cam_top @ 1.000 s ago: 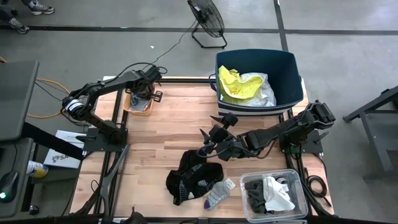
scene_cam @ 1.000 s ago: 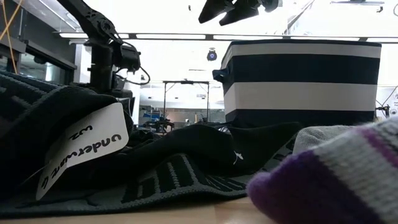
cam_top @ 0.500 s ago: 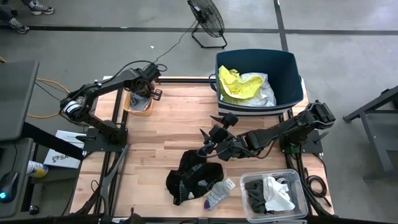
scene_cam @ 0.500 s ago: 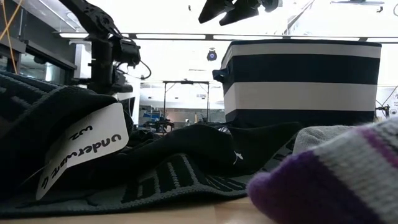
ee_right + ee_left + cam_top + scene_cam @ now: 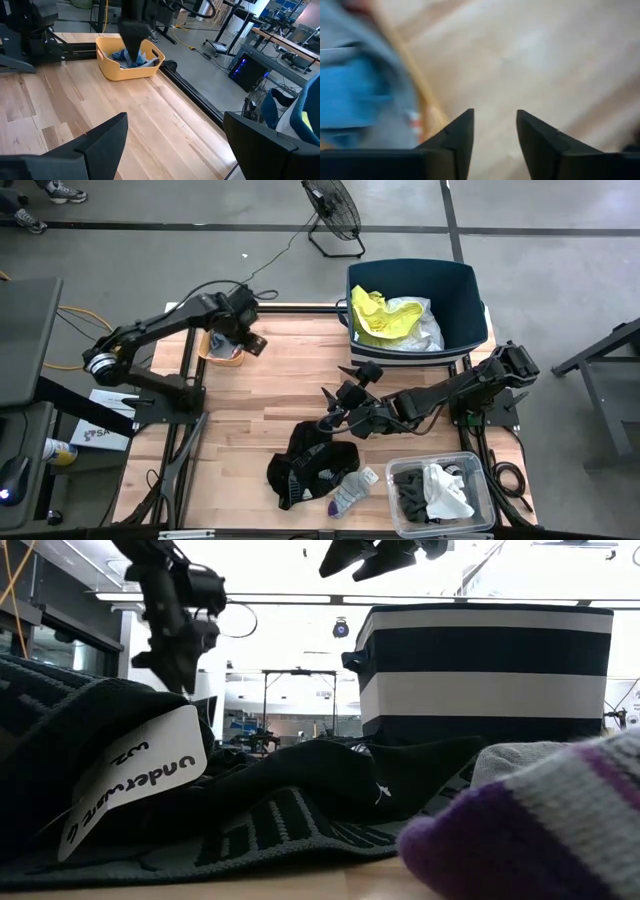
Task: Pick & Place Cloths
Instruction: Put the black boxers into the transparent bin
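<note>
A black cloth [image 5: 308, 463] with a white "underwear" tag [image 5: 135, 788] lies bunched on the table's near middle. A grey sock with purple ends [image 5: 352, 492] rests beside it. Yellow and white cloths [image 5: 392, 320] lie in the navy tub [image 5: 466, 292]. A blue-grey cloth [image 5: 131, 56] sits in the small orange tray [image 5: 222, 350]. My left gripper [image 5: 247, 340] [image 5: 495, 120] hangs open and empty just right of that tray. My right gripper [image 5: 333, 382] [image 5: 175, 131] is wide open and empty, raised above the table's middle beyond the black cloth.
A clear bin [image 5: 482, 502] at the near right corner holds dark grey and white cloths. The striped navy tub [image 5: 485, 670] stands at the far right edge. Bare wood [image 5: 275, 390] lies between the tray and the black cloth. A fan [image 5: 333, 210] stands on the floor beyond the table.
My left gripper has risen from over the orange tray and swung toward the table's right and slightly nearer, and it now points down beside the tray. The right arm and the cloths have kept still.
</note>
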Available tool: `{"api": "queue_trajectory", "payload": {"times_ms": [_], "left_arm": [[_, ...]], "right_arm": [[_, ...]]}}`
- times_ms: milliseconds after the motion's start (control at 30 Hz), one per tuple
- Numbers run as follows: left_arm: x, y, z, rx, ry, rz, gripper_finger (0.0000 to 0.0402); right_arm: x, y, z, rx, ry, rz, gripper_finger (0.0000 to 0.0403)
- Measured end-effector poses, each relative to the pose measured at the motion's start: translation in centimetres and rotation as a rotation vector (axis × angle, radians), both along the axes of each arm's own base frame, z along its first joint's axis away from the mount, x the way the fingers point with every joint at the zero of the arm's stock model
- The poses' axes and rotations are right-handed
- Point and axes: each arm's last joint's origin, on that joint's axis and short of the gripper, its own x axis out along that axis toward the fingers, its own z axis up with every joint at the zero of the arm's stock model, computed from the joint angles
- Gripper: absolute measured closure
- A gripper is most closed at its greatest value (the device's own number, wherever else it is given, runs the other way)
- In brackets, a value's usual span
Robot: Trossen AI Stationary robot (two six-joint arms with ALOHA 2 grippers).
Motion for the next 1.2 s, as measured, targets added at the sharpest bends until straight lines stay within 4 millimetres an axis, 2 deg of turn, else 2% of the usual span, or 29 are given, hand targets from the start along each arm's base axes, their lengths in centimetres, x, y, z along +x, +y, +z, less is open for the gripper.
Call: {"api": "queue_trajectory", "payload": {"times_ms": [200, 433, 700, 833, 1067, 1200], "left_arm": [[1.9, -4.7, 1.2, -0.015, -0.071, -0.257, 0.0225], [4.0, -10.5, 1.4, -0.014, -0.076, -0.548, 0.0224], [4.8, -16.8, 1.5, 0.021, -0.101, -0.913, 0.0224], [5.1, -19.2, 1.7, 0.062, -0.163, -1.014, 0.0224], [5.5, -22.3, 2.2, 0.236, -0.234, -1.076, 0.0224], [5.9, -23.9, 1.5, 0.242, -0.232, -1.127, 0.0203]], "right_arm": [[0.0, 0.1, -0.1, 0.019, 0.007, 0.028, 0.0082], [0.0, 0.2, -0.1, 0.027, 0.017, 0.047, 0.0082], [-0.2, 0.8, -0.2, 0.022, 0.034, 0.066, 0.0082], [-0.3, 1.0, -0.3, 0.023, 0.042, 0.078, 0.0082], [-0.6, 1.5, -0.6, 0.035, 0.079, 0.122, 0.0082], [-0.8, 1.6, -0.8, 0.047, 0.094, 0.115, 0.0082]]}}
